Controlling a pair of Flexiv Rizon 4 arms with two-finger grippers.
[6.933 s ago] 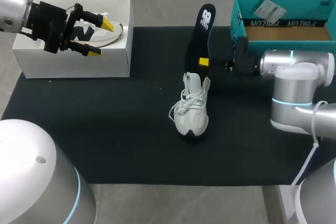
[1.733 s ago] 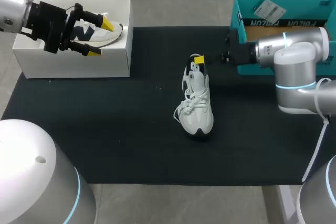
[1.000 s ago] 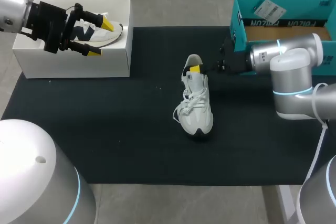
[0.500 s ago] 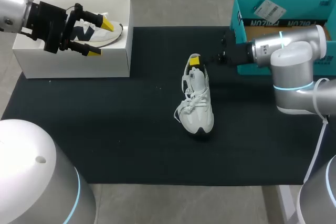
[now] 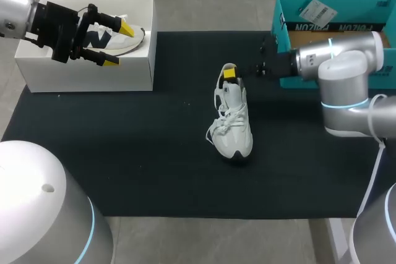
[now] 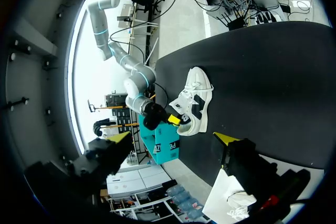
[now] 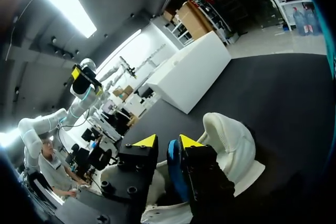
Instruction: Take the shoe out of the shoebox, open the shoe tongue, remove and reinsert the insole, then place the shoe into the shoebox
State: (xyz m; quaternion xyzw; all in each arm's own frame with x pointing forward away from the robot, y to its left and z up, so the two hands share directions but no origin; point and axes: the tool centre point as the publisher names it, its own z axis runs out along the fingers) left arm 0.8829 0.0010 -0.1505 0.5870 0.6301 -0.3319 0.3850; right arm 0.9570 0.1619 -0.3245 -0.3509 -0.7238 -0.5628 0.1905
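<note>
A white lace-up shoe [image 5: 230,122] stands on the black mat [image 5: 124,153] mid-table, toe toward me. My right gripper [image 5: 229,73] is at its heel opening. In the right wrist view its yellow tips [image 7: 168,141] stand close together inside the shoe [image 7: 231,140]. The blue edge of the insole [image 7: 176,174] rests against one finger, and a narrow gap shows at the other. My left gripper [image 5: 105,40] hangs open over the white shoebox [image 5: 93,72], which holds a second shoe [image 5: 130,38]. The left wrist view also shows the mat's shoe [image 6: 194,103].
A teal box [image 5: 281,26] with a paper tag [image 5: 317,10] in it stands at the back right, just behind my right wrist. The mat has free room in front of the shoe and to its left.
My right gripper shifted from behind the shoe, where it held the insole, to the heel opening; its fingers spread wide, then narrowed again. The shoe turned slightly. My left arm stayed still.
</note>
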